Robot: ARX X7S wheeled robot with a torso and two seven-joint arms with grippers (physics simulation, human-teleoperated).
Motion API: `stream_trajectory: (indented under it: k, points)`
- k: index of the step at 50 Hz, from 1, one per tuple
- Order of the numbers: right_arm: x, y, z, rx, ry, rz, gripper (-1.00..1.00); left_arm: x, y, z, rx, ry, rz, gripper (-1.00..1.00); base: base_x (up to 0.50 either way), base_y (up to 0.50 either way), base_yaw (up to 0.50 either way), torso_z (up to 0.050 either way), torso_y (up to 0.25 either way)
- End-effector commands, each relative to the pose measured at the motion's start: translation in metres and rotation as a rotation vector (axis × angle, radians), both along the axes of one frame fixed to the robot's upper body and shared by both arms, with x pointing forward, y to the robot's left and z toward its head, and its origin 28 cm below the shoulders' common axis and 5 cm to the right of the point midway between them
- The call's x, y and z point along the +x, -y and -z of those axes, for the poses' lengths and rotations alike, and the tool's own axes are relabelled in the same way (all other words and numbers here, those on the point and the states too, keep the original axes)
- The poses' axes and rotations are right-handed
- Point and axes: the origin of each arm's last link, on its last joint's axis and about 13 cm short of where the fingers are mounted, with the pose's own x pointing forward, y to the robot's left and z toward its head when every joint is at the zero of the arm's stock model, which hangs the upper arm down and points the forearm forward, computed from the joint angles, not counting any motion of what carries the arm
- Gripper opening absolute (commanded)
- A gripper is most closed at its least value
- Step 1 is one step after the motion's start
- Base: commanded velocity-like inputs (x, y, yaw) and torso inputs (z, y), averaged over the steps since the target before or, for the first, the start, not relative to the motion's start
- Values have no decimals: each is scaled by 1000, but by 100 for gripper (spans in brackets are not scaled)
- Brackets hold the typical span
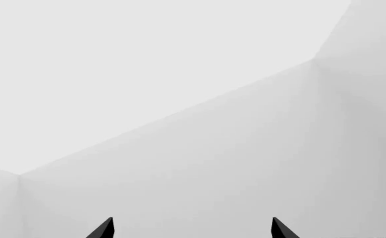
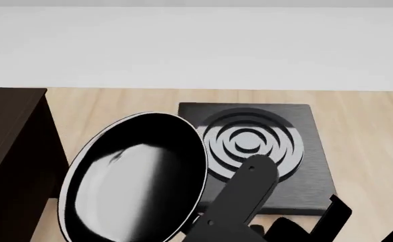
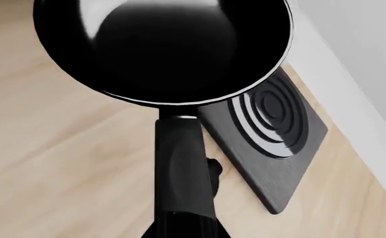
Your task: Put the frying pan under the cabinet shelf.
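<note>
frying pan (image 2: 132, 179) is up off the wooden surface (image 2: 365, 146), held by its long black handle (image 3: 183, 168); the right claw's own fingertips show at the bottom of the right wrist view, handle runs straight out of the bottom of that frame from the claw side, so grip looks closed on the handle end. In the head view dark arm parts sit at the lower right under the handle

pan long axis: handle toward the robot's near right, bowl away toward far left. Pan tilted, inside facing up and toward the head camera, nothing in it

pan sits between cabinet shelf (image 2: 11, 151) at the surface's left edge and the square burner plate (image 2: 257, 151), overlapping the plate's left edge in view; right claw crosses over the plate's near part

left claw (image 1: 193, 229): two black tips apart, nothing between, facing blank white walls
</note>
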Motion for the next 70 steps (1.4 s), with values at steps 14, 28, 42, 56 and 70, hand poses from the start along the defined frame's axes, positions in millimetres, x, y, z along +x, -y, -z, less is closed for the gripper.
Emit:
stream_trajectory:
  k: [14,28,42,56,70]
  points:
    - [22,8,27,62,14,55,-100,0,-1,5,2,-6,-7,100,0,0,0,1,1]
    - [45,8,55,134,-62,47,-100,3,0,6,6,-9,-11,100,0,0,0,0,1]
    - [60,-3,67,113,-160,11,-100,3,-1,5,6,-8,-13,100,0,0,0,1,1]
    - [80,-19,78,80,-209,-51,-100,4,-4,8,4,-13,-22,100,0,0,0,1,1]
    - [99,-32,89,41,-261,-98,-100,4,-5,10,3,-14,-30,100,0,0,0,1,1]
